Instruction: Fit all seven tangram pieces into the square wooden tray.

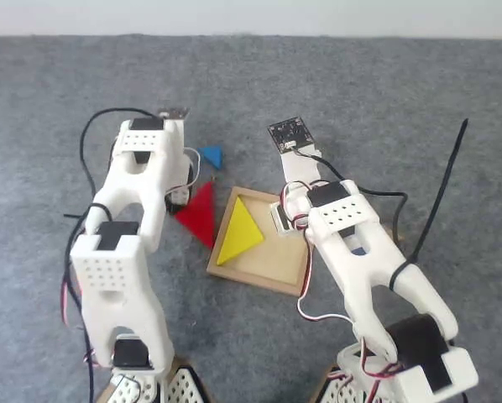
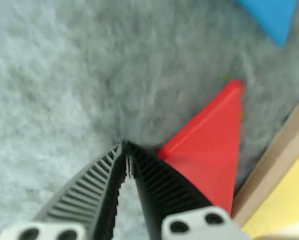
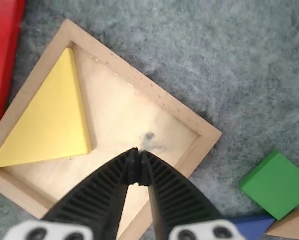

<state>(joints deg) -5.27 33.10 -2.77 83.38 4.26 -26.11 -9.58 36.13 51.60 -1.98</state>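
The square wooden tray [image 1: 295, 281] lies between the two arms, with a large yellow triangle [image 1: 238, 231] in its left part. A red triangle [image 1: 200, 213] lies on the carpet against the tray's left rim, and a small blue triangle [image 1: 211, 155] sits farther back. My left gripper [image 2: 125, 146] is shut and empty, its tips on the carpet just beside the red triangle [image 2: 209, 150]. My right gripper [image 3: 138, 152] is shut and empty over the bare tray floor [image 3: 124, 115], beside the yellow triangle [image 3: 54, 120].
Past the tray's right corner lie a green square [image 3: 277, 185], a dark blue piece [image 3: 252, 225] and a tan piece [image 3: 292, 226]. The small circuit board [image 1: 289, 134] with a cable is my right arm's wrist camera. Grey carpet covers the whole table.
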